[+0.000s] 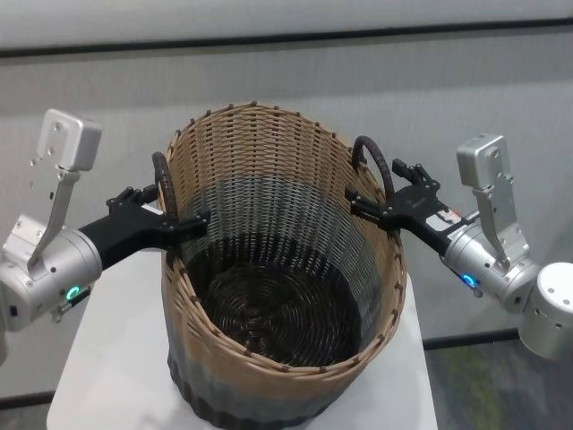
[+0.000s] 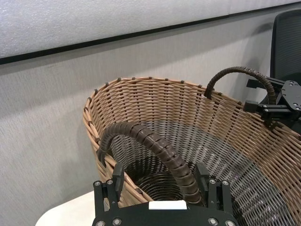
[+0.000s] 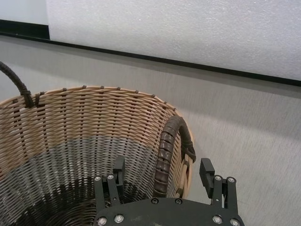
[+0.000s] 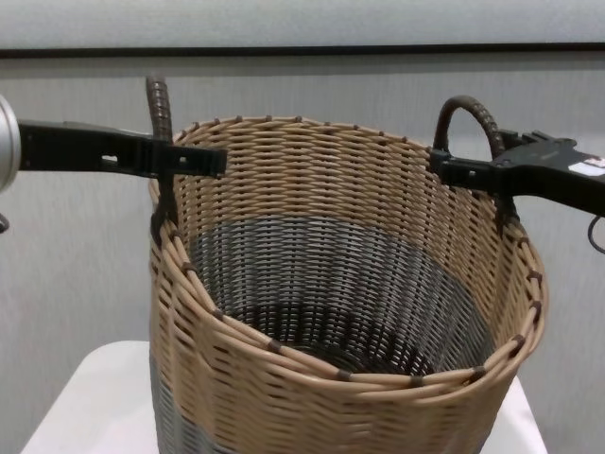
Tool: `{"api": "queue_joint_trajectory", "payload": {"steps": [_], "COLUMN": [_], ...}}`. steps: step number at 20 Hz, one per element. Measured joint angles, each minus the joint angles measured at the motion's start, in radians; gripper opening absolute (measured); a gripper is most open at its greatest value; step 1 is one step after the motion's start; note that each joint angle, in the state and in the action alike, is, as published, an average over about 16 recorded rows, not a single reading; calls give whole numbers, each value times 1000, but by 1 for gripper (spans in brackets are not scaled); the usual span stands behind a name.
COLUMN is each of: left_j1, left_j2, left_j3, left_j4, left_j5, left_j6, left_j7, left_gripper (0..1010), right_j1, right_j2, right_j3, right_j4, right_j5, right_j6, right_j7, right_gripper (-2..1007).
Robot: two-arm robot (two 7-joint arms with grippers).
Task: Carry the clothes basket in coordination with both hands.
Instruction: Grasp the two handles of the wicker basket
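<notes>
The clothes basket (image 1: pixel 286 269) stands on the white table (image 1: pixel 116 358), leaning a little toward me, with nothing inside. My left gripper (image 1: pixel 183 219) reaches in at the left loop handle (image 1: pixel 162 179). In the left wrist view its jaws are open and straddle that handle (image 2: pixel 160 150) without pinching it. My right gripper (image 1: pixel 372 206) is at the right loop handle (image 1: pixel 376 166), also open. The right wrist view shows that handle (image 3: pixel 167 150) running between the spread fingers (image 3: pixel 207 172). In the chest view both grippers (image 4: pixel 194 161) (image 4: pixel 458 170) sit level at the rim.
A grey wall with a black stripe (image 1: pixel 286 40) rises close behind the basket. The small table runs out of the picture below it, with floor beyond its right side (image 1: pixel 501 385). A dark chair back (image 2: pixel 287 37) stands off to the right.
</notes>
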Motion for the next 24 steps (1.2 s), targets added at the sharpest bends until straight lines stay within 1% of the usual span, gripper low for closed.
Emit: {"api": "queue_joint_trajectory", "payload": {"steps": [3,7,12,18,24], "left_j1": [0,0,0,0,0], "left_j2": [0,0,0,0,0], "left_j3": [0,0,0,0,0], "left_j4": [0,0,0,0,0], "left_j5": [0,0,0,0,0], "left_j6": [0,0,0,0,0], "left_j7": [0,0,0,0,0], "left_gripper": [1002,1002,1002,1002,994], "right_j1": [5,7,6,4,3], "right_j2": [-6,-8,-7,-5,-5], "right_j3": [3,6,7,6,6], "right_j4": [8,12,10,7,6], "right_j5": [1,2,2,2,2], "right_j6": [0,-1,-2,-3,-3], "right_j7": [4,6,6,4,3], "right_gripper": [999,971,893,719,493]}}
